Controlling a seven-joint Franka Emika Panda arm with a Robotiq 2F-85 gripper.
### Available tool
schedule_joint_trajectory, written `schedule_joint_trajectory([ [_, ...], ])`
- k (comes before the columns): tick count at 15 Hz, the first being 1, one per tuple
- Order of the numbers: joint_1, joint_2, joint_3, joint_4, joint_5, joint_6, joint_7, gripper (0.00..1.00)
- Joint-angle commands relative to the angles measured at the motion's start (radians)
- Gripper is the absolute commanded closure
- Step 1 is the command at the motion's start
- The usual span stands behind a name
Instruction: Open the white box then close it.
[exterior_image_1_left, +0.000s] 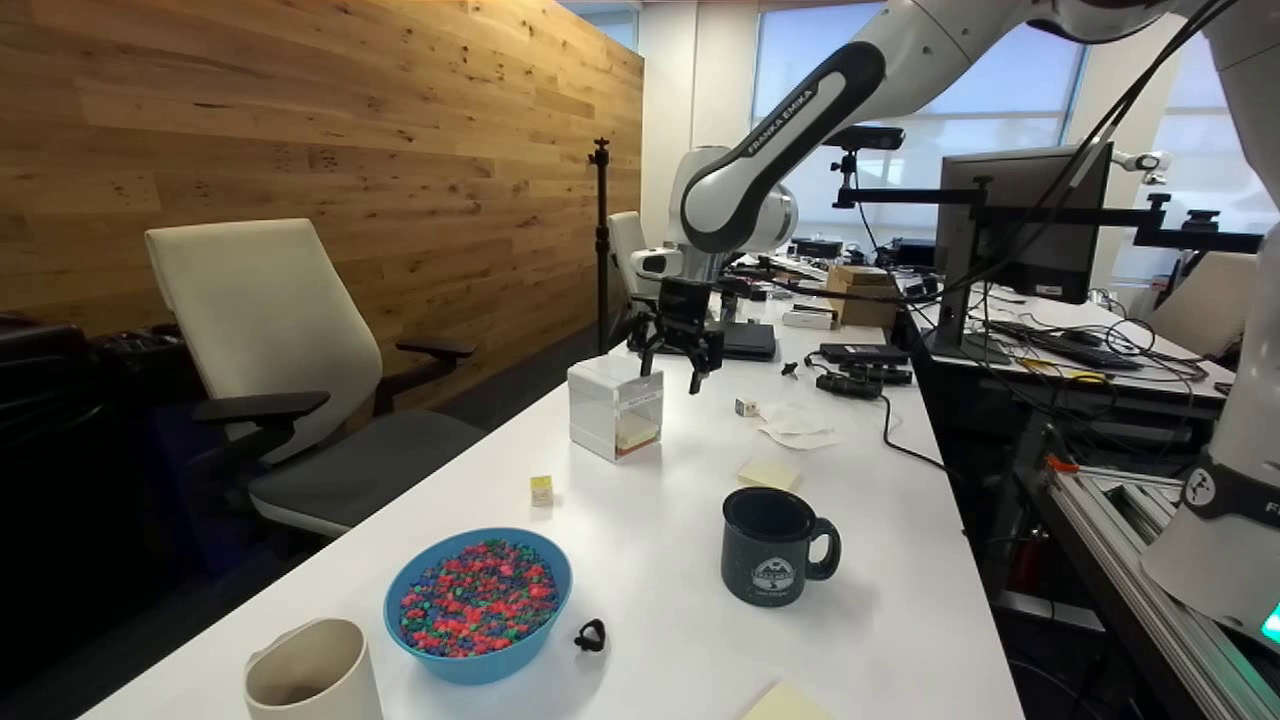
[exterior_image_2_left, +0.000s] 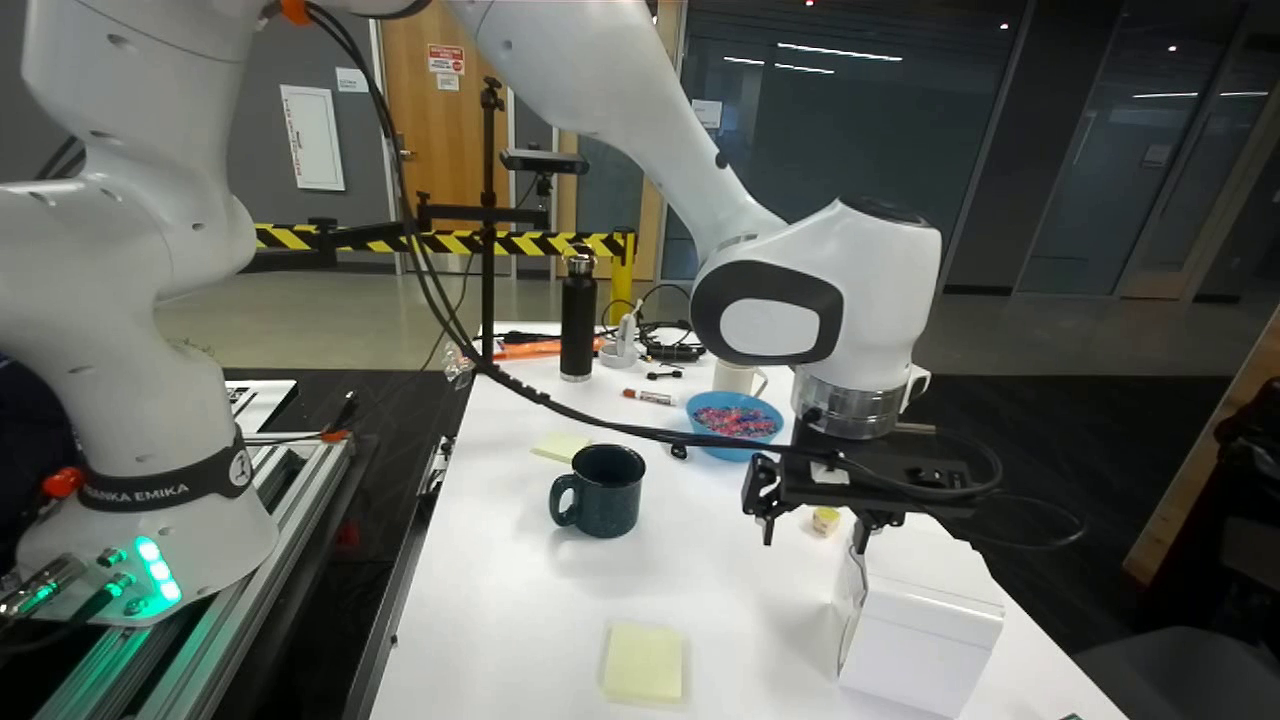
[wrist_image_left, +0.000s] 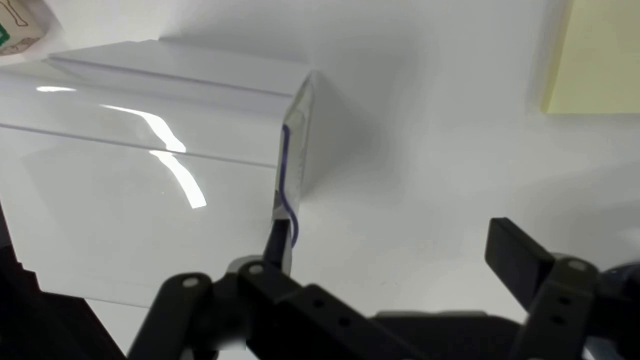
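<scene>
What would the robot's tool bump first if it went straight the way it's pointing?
Probably the white box: the tool points down, one finger looks to be at the box's edge, perhaps touching. The other finger is over the table.

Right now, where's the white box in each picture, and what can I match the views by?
In an exterior view: white box near the middle, gripper at its upper right.
In an exterior view: white box at lower right, gripper at its upper left.
In the wrist view: white box at left, running off the edge, gripper at the bottom.
Shared landmark: the open gripper.
</scene>
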Motion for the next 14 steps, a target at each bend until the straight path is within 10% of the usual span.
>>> schedule_joint_trajectory([
  [1, -0.017, 0.009, 0.019, 0.018, 0.011, -0.020, -0.025, 0.00],
  [14, -0.020, 0.027, 0.027, 0.035, 0.015, -0.016, -0.026, 0.00],
])
